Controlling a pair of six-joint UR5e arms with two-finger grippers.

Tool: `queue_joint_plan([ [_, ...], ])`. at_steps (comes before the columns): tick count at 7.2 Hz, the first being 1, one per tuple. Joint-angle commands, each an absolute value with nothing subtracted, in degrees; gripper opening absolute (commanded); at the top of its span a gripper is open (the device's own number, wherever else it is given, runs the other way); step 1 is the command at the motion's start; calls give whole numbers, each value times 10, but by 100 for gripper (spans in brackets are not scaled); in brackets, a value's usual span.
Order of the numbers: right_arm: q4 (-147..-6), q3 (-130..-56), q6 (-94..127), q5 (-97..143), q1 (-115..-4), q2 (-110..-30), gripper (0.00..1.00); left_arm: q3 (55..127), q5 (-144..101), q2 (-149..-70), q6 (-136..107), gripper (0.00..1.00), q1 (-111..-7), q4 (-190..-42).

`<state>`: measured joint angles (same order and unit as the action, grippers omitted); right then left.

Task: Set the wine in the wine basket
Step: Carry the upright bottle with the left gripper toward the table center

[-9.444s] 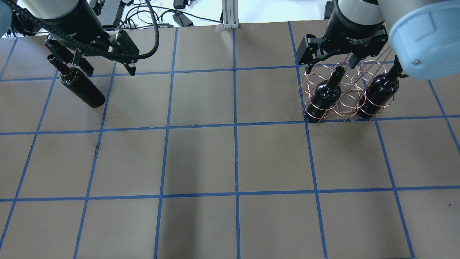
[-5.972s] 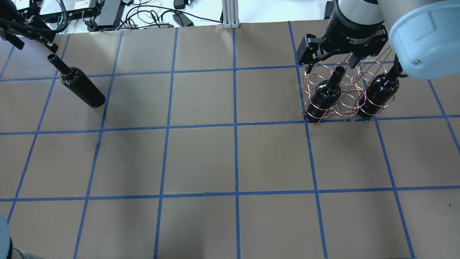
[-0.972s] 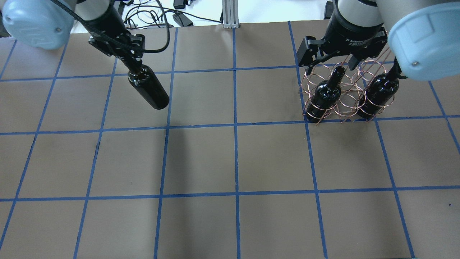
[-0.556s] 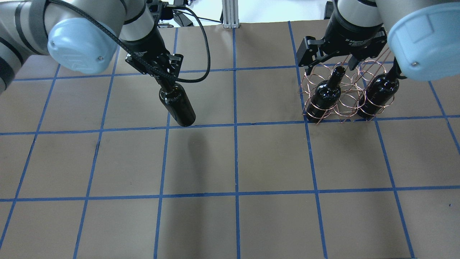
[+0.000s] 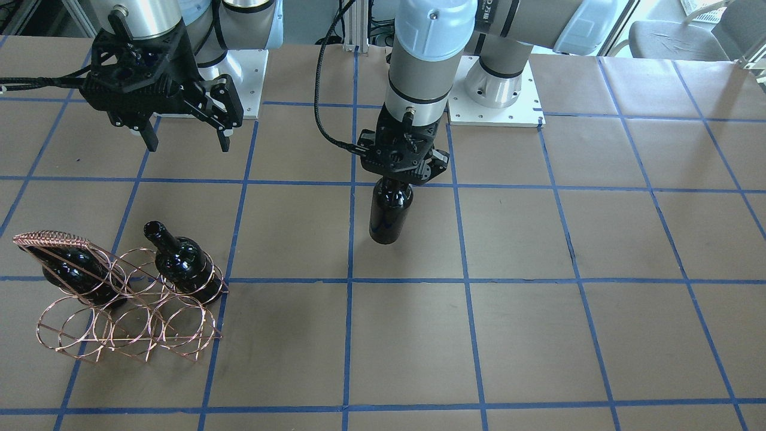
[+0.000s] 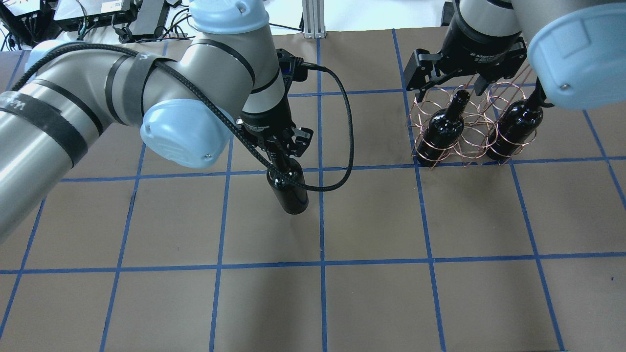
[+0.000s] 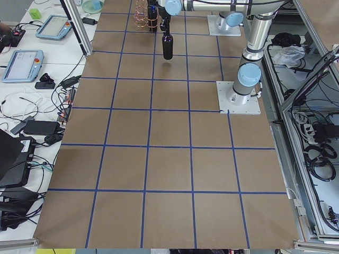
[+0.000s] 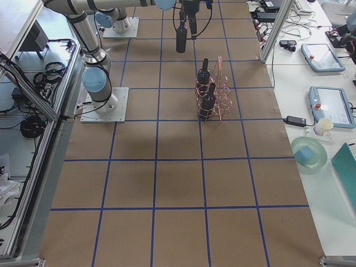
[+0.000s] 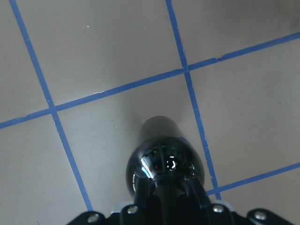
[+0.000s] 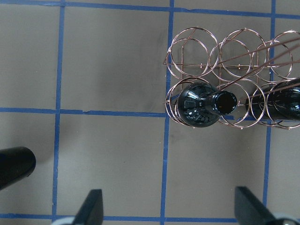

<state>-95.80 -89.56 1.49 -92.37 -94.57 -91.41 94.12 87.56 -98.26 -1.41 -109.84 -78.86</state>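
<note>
My left gripper (image 6: 285, 157) is shut on the neck of a near-black wine bottle (image 6: 289, 191) and holds it upright above the table's middle; the bottle also shows in the front view (image 5: 389, 212) and the left wrist view (image 9: 164, 164). The copper wire wine basket (image 6: 469, 139) stands at the far right, with two more bottles (image 6: 442, 127) (image 6: 516, 124) in its near rings. My right gripper (image 6: 446, 90) hangs open and empty just above and behind the basket; its wrist view shows the basket (image 10: 197, 64) and a racked bottle (image 10: 201, 105).
Brown paper with a blue tape grid (image 6: 323, 215) covers the table. The held bottle is about one grid square to the left of the basket. Several basket rings hold nothing. Cables and electronics (image 6: 146, 14) lie beyond the far edge.
My left gripper took the standing bottle by its neck at the far left, lifted it and carried it right and nearer, to the table's middle. The right gripper and the basket have not moved.
</note>
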Motion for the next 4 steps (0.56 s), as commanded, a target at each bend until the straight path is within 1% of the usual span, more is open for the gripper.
queue_joint_plan([
  [1, -958, -896, 15, -924, -946, -914, 100, 949, 875, -987, -15, 0, -1112, -783],
  [4, -958, -896, 15, -925, -946, -914, 100, 953, 877, -995, -13, 0, -1111, -778],
])
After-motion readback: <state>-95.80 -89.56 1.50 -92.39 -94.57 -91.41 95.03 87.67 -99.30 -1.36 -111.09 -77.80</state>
